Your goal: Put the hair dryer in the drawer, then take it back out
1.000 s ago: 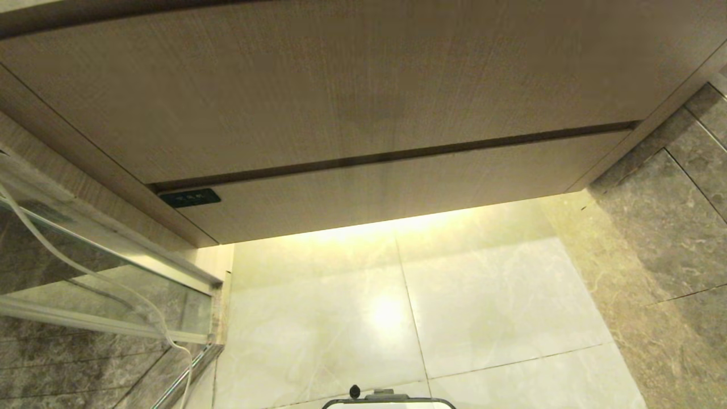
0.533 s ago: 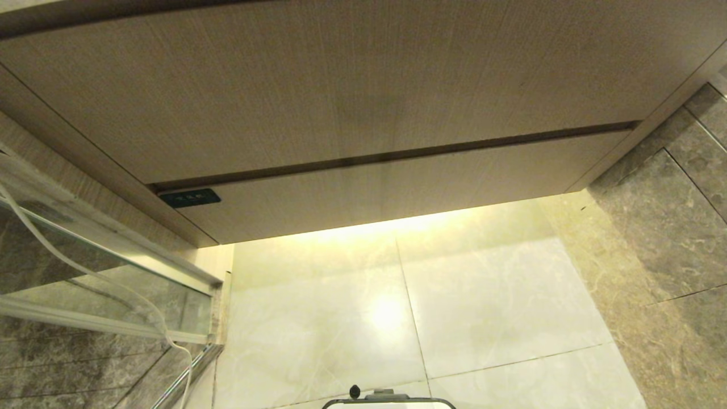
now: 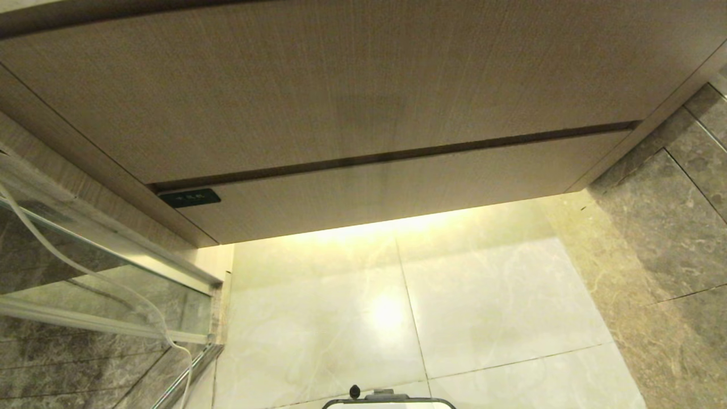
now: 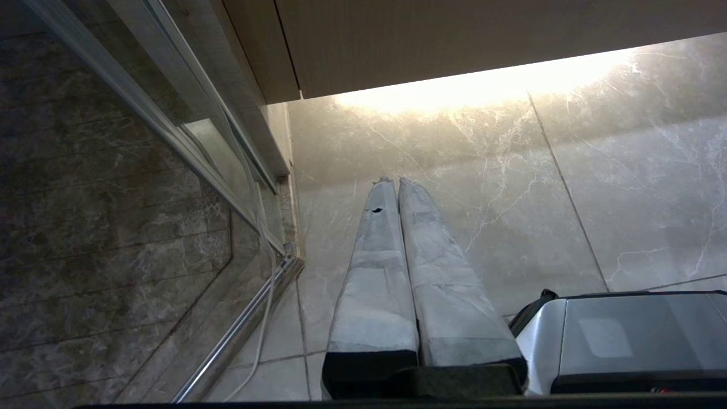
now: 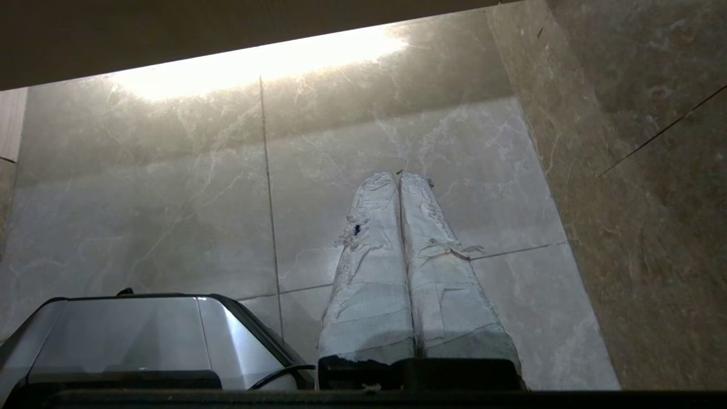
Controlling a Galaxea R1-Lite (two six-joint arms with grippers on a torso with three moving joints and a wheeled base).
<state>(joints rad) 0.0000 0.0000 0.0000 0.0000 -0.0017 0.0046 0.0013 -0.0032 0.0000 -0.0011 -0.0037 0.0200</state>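
head view shows one drawer point(image 3: 397, 187) closed under one taller panel point(image 3: 341, 96), while both grippers, left gripper point(image 4: 396, 183) and right gripper point(image 5: 398, 176), hang pressed together, empty, over floor tiles point(image 3: 483, 301).

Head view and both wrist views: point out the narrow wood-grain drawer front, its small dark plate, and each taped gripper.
Wood-grain drawer front point(image 3: 397, 190), head view, mid-panel.
Small dark plate point(image 3: 189, 197), head view, centre.
Left gripper point(image 4: 396, 180), left wrist view, at fingertips.
Right gripper point(image 5: 398, 174), right wrist view, at fingertips.

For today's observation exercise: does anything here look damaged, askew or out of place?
The wrap on the right gripper is frayed, with a dark hole. The left gripper wrap has a small hole too. The drawer sits shut and square.
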